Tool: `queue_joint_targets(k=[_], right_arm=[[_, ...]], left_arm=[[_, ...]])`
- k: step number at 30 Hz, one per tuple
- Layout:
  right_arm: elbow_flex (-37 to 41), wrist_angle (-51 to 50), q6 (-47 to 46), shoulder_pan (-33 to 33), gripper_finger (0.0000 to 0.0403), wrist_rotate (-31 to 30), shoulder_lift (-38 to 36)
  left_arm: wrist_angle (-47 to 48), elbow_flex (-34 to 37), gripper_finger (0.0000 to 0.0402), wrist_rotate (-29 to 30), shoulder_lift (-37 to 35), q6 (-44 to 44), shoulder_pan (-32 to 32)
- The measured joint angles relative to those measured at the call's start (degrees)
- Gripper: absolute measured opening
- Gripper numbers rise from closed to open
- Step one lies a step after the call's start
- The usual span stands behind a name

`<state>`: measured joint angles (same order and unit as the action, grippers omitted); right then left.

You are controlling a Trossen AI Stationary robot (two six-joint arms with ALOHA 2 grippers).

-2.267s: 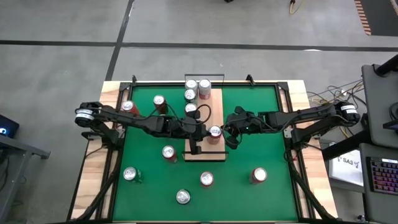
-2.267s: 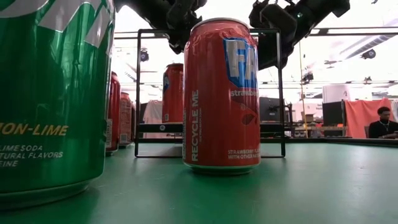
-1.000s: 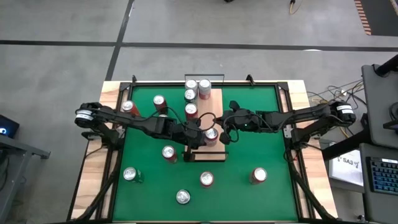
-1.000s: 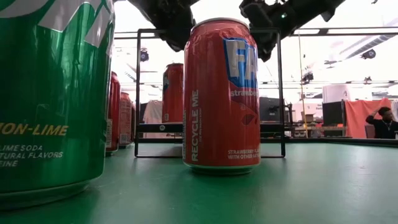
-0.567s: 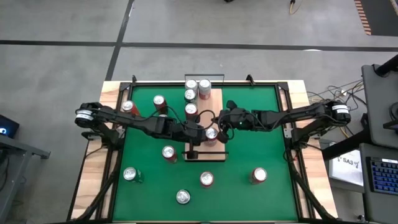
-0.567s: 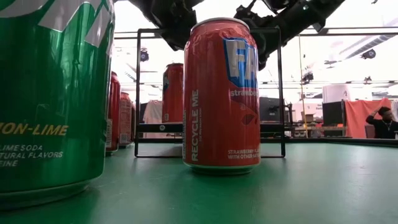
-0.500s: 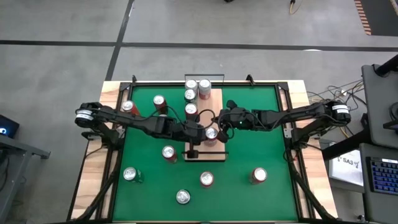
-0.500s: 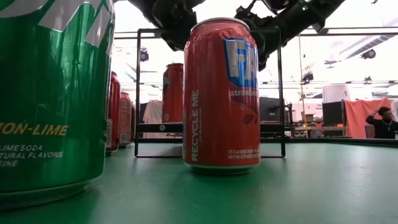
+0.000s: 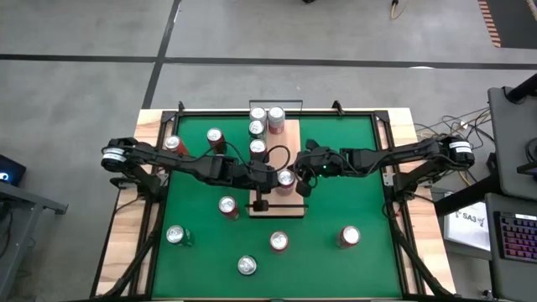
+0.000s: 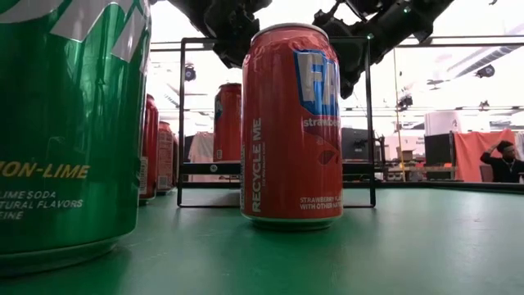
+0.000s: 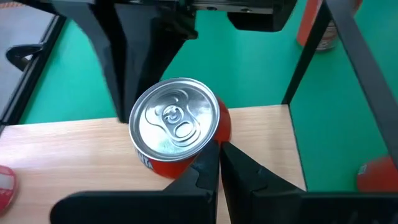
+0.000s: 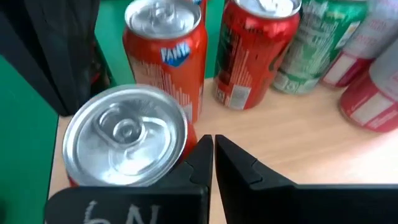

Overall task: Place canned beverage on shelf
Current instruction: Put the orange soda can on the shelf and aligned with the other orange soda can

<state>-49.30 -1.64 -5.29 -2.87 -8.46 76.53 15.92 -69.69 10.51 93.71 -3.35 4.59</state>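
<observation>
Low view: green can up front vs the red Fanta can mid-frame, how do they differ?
The green can is lemon-lime soda; the red can is strawberry. The green can stands nearest the camera, cropped at the frame's left edge; the red can stands farther back, fully visible, in front of the shelf's black rail. Both stand upright on the green mat, untouched.

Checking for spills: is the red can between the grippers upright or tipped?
Upright: the red can stands on the shelf, lid facing up.

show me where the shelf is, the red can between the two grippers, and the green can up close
shelf (image 9: 293, 138): high view, bare board.
red can (image 11: 175, 126): left wrist view, silver lid.
green can (image 10: 70, 123): low view, its side wall.
</observation>
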Motion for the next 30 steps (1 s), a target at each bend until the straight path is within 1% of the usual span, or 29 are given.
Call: queue_joint_targets(k=[4,10,20,27,30], right_arm=[[0.0,-1.39,-0.73,0.47,0.0009,-0.32,-0.07],[0.0,-2.28,-1.4,1.45,0.0009,-0.52,-0.45],[0.02,-6.87,-3.98,2.47,0.0009,0.16,-3.9],[0.02,-8.64,-5.32,3.06,0.0009,-0.15,-4.76],[0.02,-8.59,-5.13,3.02,0.0009,-1.03,-5.83]], left_arm=[[0.32,0.0,0.0,2.07,0.0,-0.1,0.01],[0.76,0.0,0.0,2.05,-0.02,-0.44,-0.01],[0.37,0.0,0.0,2.65,-0.07,-0.44,-0.47],[-0.85,0.0,0.0,5.26,-0.07,-0.21,-0.63],[-0.92,-0.3,0.0,5.44,-0.09,-0.75,-0.57]])
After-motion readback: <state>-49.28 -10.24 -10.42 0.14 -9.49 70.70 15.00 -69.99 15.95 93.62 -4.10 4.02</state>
